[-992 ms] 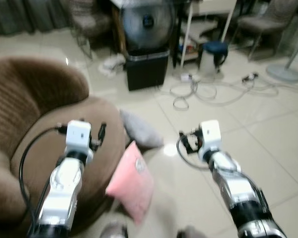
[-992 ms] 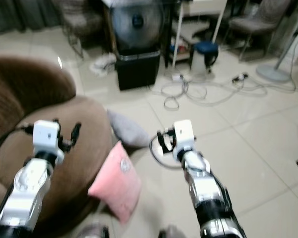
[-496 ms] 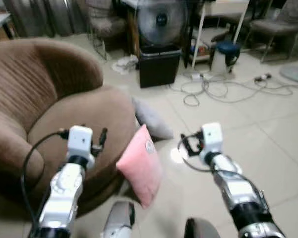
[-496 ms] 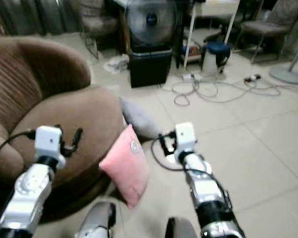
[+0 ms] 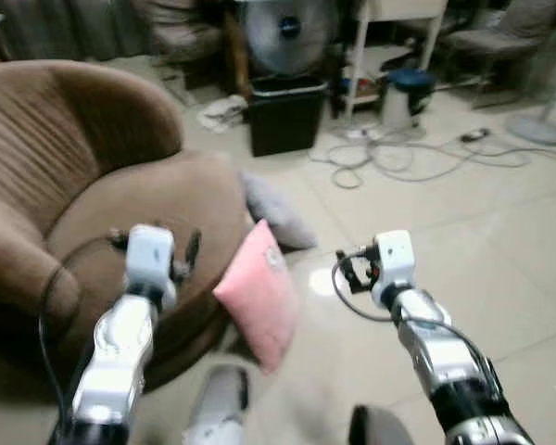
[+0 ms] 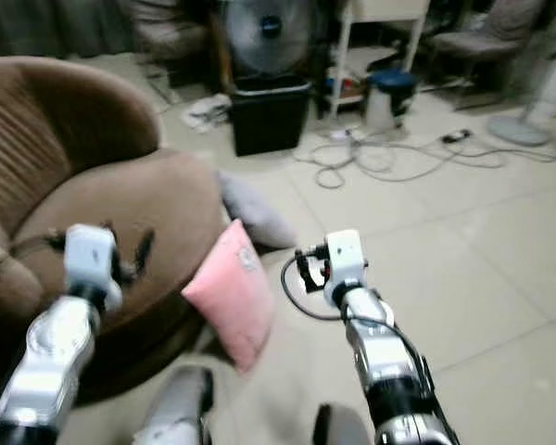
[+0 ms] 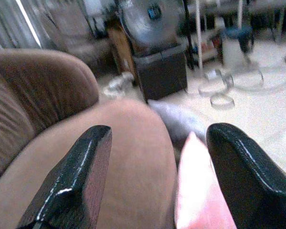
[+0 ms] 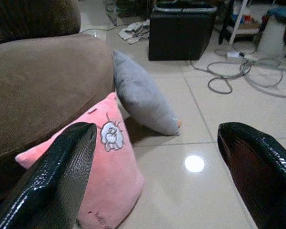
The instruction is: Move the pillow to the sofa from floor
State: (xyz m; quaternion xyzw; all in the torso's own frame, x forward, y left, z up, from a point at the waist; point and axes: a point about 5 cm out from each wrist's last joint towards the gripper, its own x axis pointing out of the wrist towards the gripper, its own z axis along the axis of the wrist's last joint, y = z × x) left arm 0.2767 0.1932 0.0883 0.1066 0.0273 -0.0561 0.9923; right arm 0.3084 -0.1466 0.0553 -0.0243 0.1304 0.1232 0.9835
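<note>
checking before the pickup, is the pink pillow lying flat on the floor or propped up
Propped up. The pink pillow stands on its lower edge on the tiled floor, leaning against the brown sofa, top corner pointing up. A grey pillow leans behind it.

A: Sofa (image 5: pixel 120 185): brown cloth, ribbed on the backrest, matt, short nap on the seat.
B: Pink pillow (image 8: pixel 93 176): soft matt fabric with a printed patch. Grey pillow (image 8: pixel 143 95): plain matt cloth.
A: Floor (image 8: pixel 214 191): glazed tile, glossy, showing a lamp glare.
B: Right gripper (image 8: pixel 157 179) fingers (image 8: pixel 62 176): black textured plastic with a slight sheen. Arms (image 5: pixel 445 357): brushed silver metal.
</note>
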